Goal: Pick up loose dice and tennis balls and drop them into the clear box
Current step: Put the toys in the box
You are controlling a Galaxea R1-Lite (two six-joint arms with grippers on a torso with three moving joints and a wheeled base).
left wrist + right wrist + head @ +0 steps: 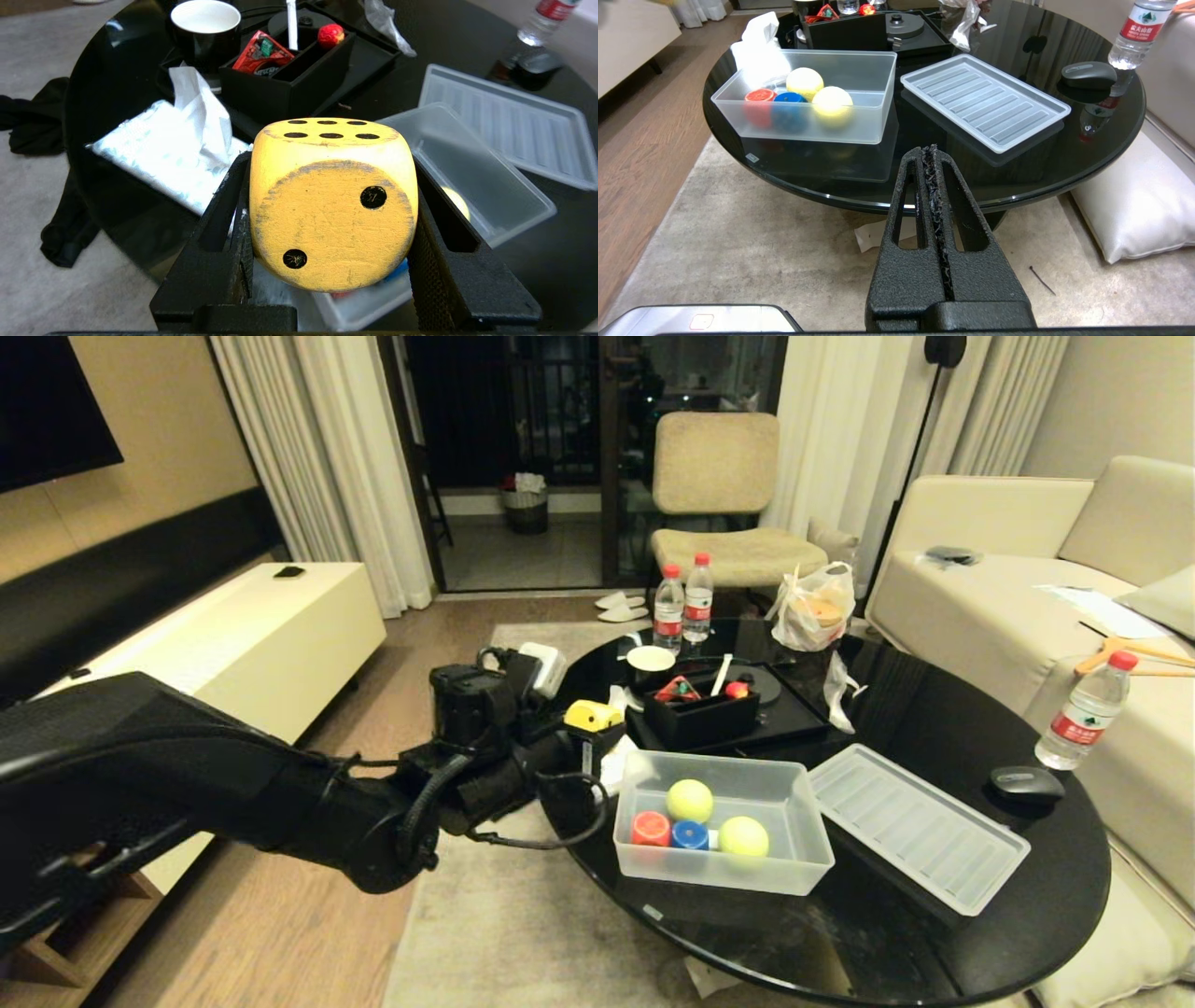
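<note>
Inside clear box point(803, 859): two tennis balls point(690, 800) | two dice point(651, 828)

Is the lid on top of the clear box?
No, the ribbed lid lies flat on the black table beside the open clear box.

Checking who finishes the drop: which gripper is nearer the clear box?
Left. The left gripper, holding the yellow die, is beside the clear box at the table edge. The right gripper hangs shut off the table, short of the box.
</note>
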